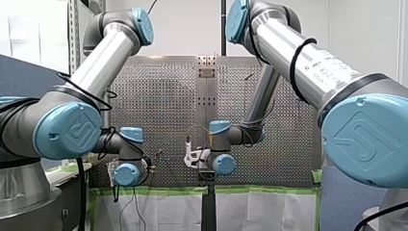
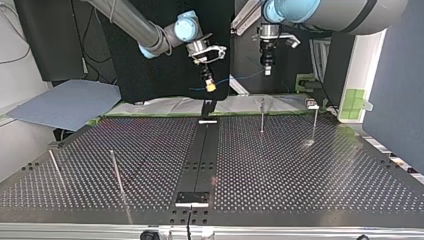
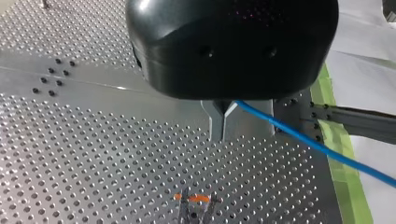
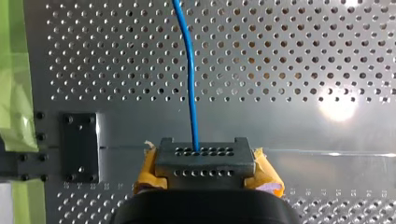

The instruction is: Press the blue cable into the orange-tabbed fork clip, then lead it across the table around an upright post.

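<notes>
Our left gripper [image 3: 223, 122] and right gripper [image 4: 198, 156] both pinched the blue cable [image 3: 308, 140], spanning it above the table [image 2: 285, 122] edge, presumably so we could lower it into the orange-tabbed fork clip [image 3: 198, 205].

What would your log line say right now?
left gripper: shut on blue cable | right gripper: shut on blue cable | fork clip: no cable yet

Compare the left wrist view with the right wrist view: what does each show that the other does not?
Left wrist only: the orange-tabbed fork clip, empty, ahead of my left gripper. Right wrist only: my right gripper with yellow pads, and a black plate bolted to the perforated table. Both: the blue cable running from that view's own gripper, that table and green tape.
</notes>
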Controlling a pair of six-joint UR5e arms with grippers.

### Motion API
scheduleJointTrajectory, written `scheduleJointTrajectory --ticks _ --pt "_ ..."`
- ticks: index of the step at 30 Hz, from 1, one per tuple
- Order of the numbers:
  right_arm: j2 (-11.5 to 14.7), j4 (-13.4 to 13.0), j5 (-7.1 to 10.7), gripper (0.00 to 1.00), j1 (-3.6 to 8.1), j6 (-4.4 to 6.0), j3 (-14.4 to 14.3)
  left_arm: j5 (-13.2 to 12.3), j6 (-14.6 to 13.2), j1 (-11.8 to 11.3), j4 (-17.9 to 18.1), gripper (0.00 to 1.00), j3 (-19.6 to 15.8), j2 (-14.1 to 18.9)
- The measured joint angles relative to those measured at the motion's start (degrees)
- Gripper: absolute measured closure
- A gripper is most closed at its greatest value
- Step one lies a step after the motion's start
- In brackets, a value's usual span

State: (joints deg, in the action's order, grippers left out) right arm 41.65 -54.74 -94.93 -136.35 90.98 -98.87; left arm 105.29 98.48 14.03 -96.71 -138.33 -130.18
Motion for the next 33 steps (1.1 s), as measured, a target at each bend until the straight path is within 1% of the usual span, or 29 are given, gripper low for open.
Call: scheduleJointTrajectory --ticks 2,5,9,12,18,20,25,29,33 --pt "-0.1 0.1 0.18 1.00 -0.01 0.05 0.2 -1.0 0.1 -1.2 -0.9 1.00 0.9 -0.1" --pt "-0.3 0.4 0.53 1.00 0.05 0.02 0.6 -1.8 0.1 -2.8 -2.4 1.00 2.4 -0.1" --pt "-1.7 1.8 1.82 1.00 0.14 -0.09 2.2 -2.3 0.1 -4.9 -4.0 1.00 4.3 -0.1" --pt "-2.9 2.3 2.35 1.00 0.23 -0.10 3.6 -2.4 0.1 -6.4 -4.5 1.00 5.2 -0.1" --pt "-3.4 2.7 2.88 1.00 0.70 0.04 6.1 -2.9 -0.1 -9.0 -5.4 1.00 6.4 -0.1" --pt "-3.5 3.0 3.05 1.00 0.83 0.06 6.7 -3.3 -0.1 -9.5 -5.8 1.00 6.7 -0.1" --pt "-3.5 3.6 3.46 1.00 1.14 0.09 7.7 -4.6 0.0 -10.0 -6.4 1.00 7.2 -0.1" --pt "-3.6 3.7 3.75 1.00 1.29 0.06 7.9 -6.2 0.2 -10.1 -6.5 1.00 7.3 -0.2" --pt "-4.3 3.7 3.84 1.00 1.49 -0.05 8.1 -8.0 0.7 -10.1 -6.6 1.00 7.7 -0.2"
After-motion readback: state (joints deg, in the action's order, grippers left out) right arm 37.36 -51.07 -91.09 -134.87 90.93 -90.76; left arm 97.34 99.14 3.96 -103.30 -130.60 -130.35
